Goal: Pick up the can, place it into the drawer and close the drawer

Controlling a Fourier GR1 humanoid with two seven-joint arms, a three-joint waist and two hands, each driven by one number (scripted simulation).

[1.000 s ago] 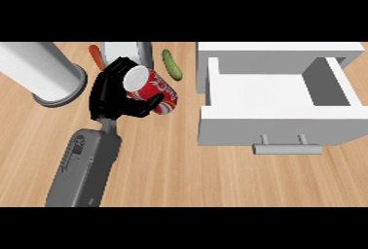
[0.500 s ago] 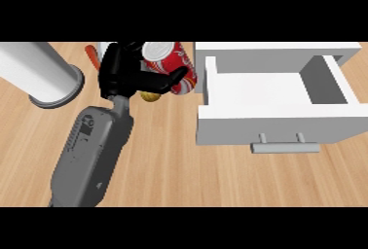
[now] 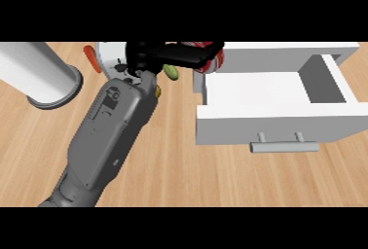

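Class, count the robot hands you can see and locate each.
1: the left hand, top centre, curled round the red can by the open drawer's far left corner. The right hand is out of view.

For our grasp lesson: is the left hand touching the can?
Touching. The head view shows the left hand curled round the can.

Single head view, steeply down onto the wooden counter (image 3: 215,180), close above the drawer (image 3: 251,90)
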